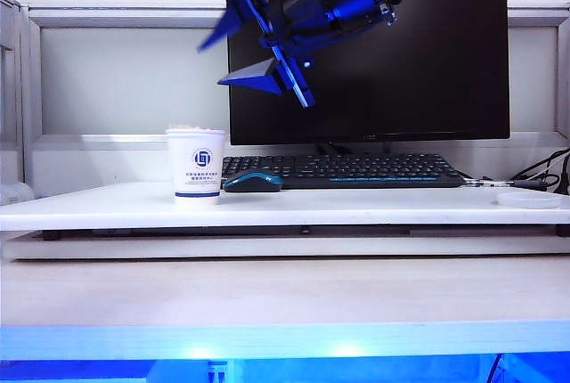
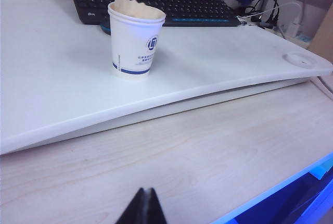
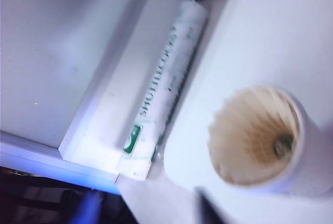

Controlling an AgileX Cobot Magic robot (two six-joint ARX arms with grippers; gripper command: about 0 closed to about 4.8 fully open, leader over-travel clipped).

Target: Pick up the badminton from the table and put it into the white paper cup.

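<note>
- The left gripper (image 2: 141, 209) shows only as a dark tip at the bottom edge of the left wrist view, over the pale wooden surface (image 2: 197, 156); the jaws appear pressed together with nothing between them.
- Beyond the wood, the table (image 1: 356, 207) runs across the middle of the exterior view, its thick front edge facing the camera.
- The cup (image 1: 196, 163) stands upright on the table, left of centre in the exterior view.
- The badminton (image 3: 255, 130) sits inside the cup, feather skirt up; its scalloped cream edge rises just above the rim, and the right wrist view looks down into the feathers.
- A mouse (image 1: 252, 182) lies just beside the cup on its right; a keyboard (image 1: 347, 170) lies behind it.
- A flat white disc (image 1: 528, 199) rests near the table's right end.
- A white tube with green print (image 3: 166, 78) lies on a ledge beside the table, seen in the right wrist view.
- The right gripper (image 1: 254, 56) hangs in the upper centre of the exterior view, above and right of the cup, before a dark monitor (image 1: 419, 71); its blue fingers are spread apart and hold nothing.
</note>
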